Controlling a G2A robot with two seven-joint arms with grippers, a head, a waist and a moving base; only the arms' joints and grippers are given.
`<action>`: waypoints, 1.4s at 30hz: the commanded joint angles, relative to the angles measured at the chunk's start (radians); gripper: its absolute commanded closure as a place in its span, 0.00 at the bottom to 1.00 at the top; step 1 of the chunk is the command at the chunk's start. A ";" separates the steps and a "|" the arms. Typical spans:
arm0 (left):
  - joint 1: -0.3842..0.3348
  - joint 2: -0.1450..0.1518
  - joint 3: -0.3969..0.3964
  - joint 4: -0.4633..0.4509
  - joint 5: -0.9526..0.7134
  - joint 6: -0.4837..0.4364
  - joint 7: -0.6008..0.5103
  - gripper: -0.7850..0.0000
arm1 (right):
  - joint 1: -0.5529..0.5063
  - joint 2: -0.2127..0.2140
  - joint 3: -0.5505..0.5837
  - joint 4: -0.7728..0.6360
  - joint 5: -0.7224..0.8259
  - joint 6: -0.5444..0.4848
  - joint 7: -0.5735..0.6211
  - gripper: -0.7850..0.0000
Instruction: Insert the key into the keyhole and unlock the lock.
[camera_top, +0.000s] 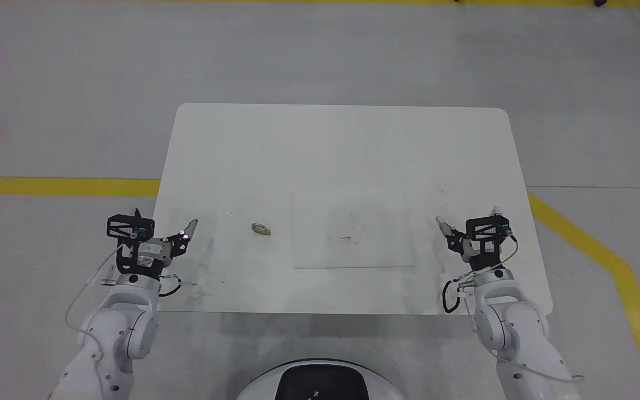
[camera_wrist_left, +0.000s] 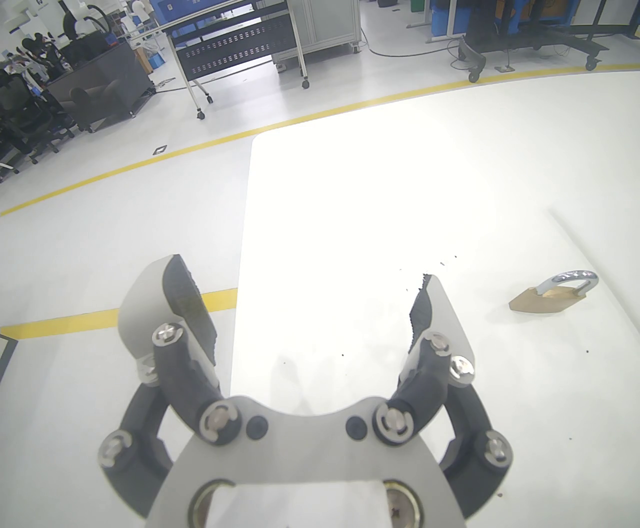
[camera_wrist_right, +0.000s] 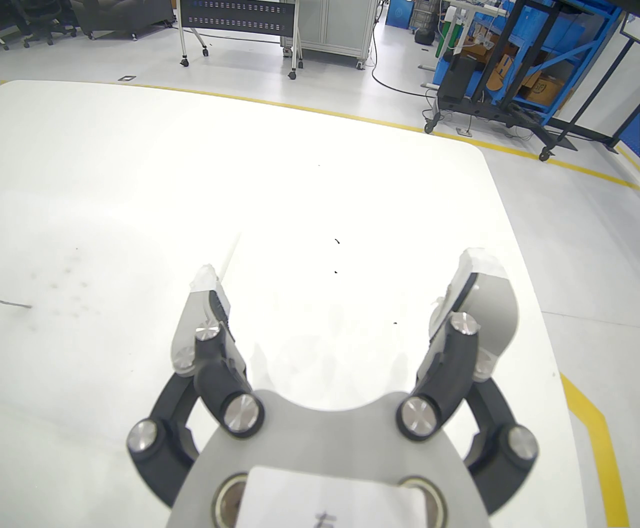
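Left gripper and right gripper hover, jaws spread wide, over the table's near edge; the lock (brass) lies near the left.

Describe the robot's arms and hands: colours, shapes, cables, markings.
The left arm and right arm are white, rounded shells with thin cables at the wrists. Each hand has a silver plate, black linkages, screws and two curved silver fingers with black pads. The left hand has frayed pads; the right hand has white tape on its fingertips.
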 joint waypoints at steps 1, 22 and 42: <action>0.000 0.000 0.000 0.000 0.000 0.000 0.000 0.00 | 0.003 0.000 -0.006 -0.008 0.029 -0.058 -0.018 0.00; 0.000 0.000 0.000 0.000 0.000 0.000 0.000 0.00 | 0.445 0.003 -0.377 0.252 -0.147 -0.786 0.281 0.76; 0.000 0.000 0.000 0.000 0.000 0.000 0.000 0.00 | 0.529 0.008 -0.397 0.241 -0.118 -0.831 0.247 1.00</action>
